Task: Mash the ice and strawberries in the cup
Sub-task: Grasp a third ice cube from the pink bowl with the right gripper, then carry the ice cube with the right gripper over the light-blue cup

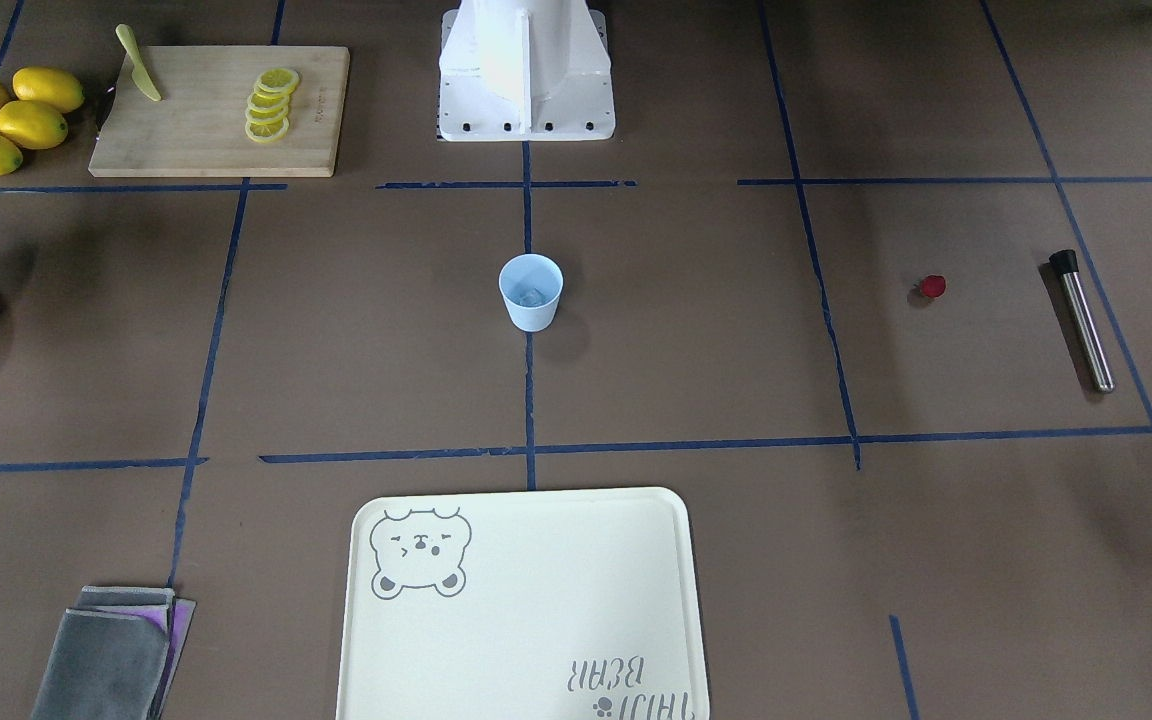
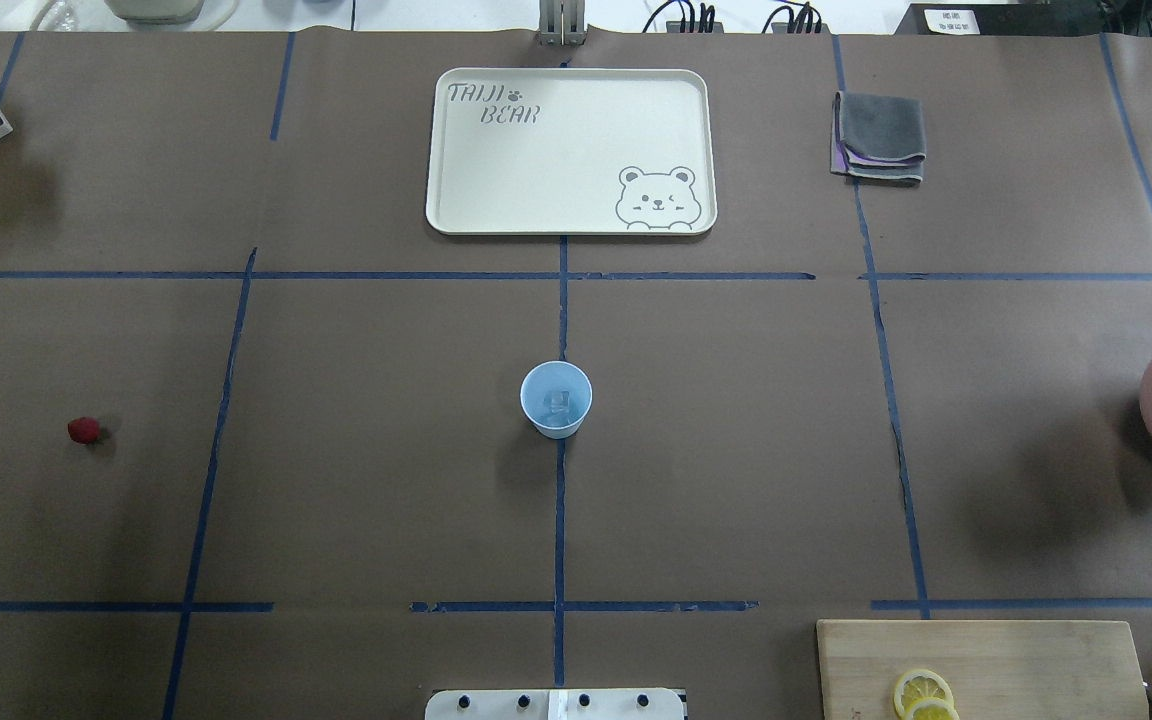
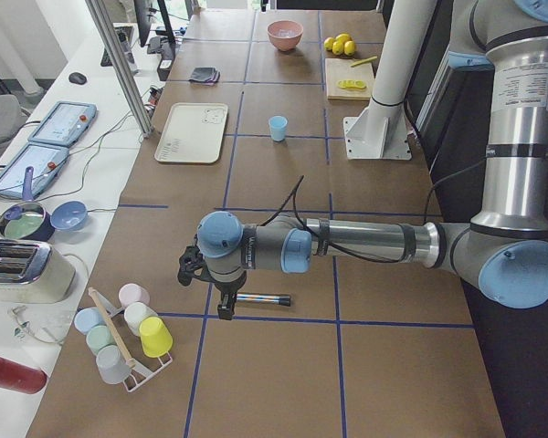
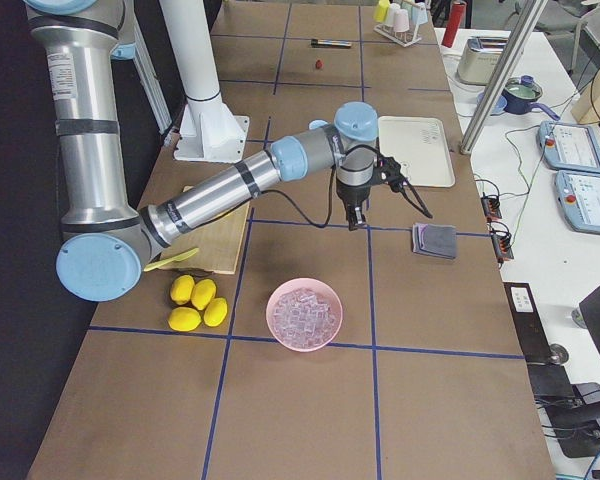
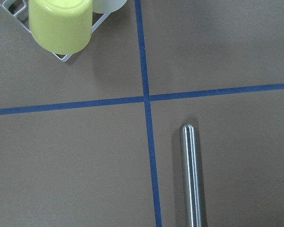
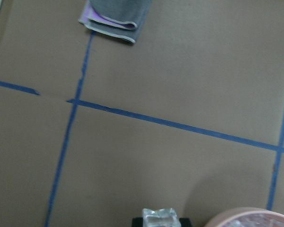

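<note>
The pale blue cup (image 1: 531, 292) stands upright at the table's middle with one ice cube (image 2: 557, 402) in it. The red strawberry (image 1: 932, 287) lies alone on the table, and also shows in the overhead view (image 2: 84, 430). My right gripper (image 4: 356, 218) hangs between the cup and the pink bowl of ice (image 4: 304, 314). In the right wrist view it holds an ice cube (image 6: 158, 216) between its black fingertips (image 6: 137, 222). My left gripper (image 3: 223, 308) hangs high above a steel muddler (image 5: 190, 175). It is open.
A cream bear tray (image 2: 456, 150) lies beyond the cup. A folded grey cloth (image 2: 881, 135) is at the far right. A cutting board (image 1: 196, 140) carries lemon slices (image 1: 271, 103) and a knife, with lemons (image 1: 11, 118) beside it. A rack of cups (image 3: 123, 338) stands near the left gripper.
</note>
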Robot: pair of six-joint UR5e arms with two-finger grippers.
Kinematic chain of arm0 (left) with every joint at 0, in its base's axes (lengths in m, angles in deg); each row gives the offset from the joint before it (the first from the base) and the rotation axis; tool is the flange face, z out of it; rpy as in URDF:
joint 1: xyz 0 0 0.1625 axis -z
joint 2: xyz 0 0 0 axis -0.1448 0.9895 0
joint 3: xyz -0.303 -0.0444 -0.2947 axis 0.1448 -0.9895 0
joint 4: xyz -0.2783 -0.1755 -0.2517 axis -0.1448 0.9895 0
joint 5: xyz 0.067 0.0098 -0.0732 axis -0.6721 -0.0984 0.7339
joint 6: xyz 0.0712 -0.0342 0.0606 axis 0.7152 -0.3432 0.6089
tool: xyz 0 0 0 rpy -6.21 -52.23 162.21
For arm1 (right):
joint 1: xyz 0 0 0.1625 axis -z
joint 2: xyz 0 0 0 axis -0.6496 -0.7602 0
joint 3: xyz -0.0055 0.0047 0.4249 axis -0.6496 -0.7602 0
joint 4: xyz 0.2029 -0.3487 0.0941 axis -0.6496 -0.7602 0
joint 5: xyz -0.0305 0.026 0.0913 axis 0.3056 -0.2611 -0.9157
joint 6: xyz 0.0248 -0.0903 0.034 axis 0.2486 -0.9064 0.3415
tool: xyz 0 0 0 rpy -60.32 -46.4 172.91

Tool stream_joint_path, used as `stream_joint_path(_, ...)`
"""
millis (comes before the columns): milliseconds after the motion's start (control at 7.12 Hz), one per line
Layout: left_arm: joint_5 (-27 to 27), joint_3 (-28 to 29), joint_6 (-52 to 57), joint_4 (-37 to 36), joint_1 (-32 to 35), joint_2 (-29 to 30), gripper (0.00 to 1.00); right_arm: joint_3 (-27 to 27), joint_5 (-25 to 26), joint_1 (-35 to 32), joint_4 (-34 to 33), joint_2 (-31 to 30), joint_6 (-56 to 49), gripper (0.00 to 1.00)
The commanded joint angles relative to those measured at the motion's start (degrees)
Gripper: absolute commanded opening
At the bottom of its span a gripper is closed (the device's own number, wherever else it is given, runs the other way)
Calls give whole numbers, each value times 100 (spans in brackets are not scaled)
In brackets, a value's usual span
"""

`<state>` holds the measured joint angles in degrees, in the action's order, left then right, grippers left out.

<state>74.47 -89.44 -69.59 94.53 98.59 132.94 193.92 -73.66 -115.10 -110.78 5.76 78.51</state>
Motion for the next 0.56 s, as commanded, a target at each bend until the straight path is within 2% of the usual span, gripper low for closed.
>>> stream_joint_path(0,-9,-10,0,0,0,0,100,164,207,1116,-247,1149,1791,4)
stream_joint_path(140,-52,-19,0,-9,0,0,100,120,487,1722,-483,1721,2668,4)
stream_joint_path(281,-70,-45,-9,-17,0,0,100,24,1081,2380,-590,2284,3547,5)
stream_joint_path(421,-70,-45,-9,-18,0,0,100,-290,1401,2944,-582,2838,4261,7)
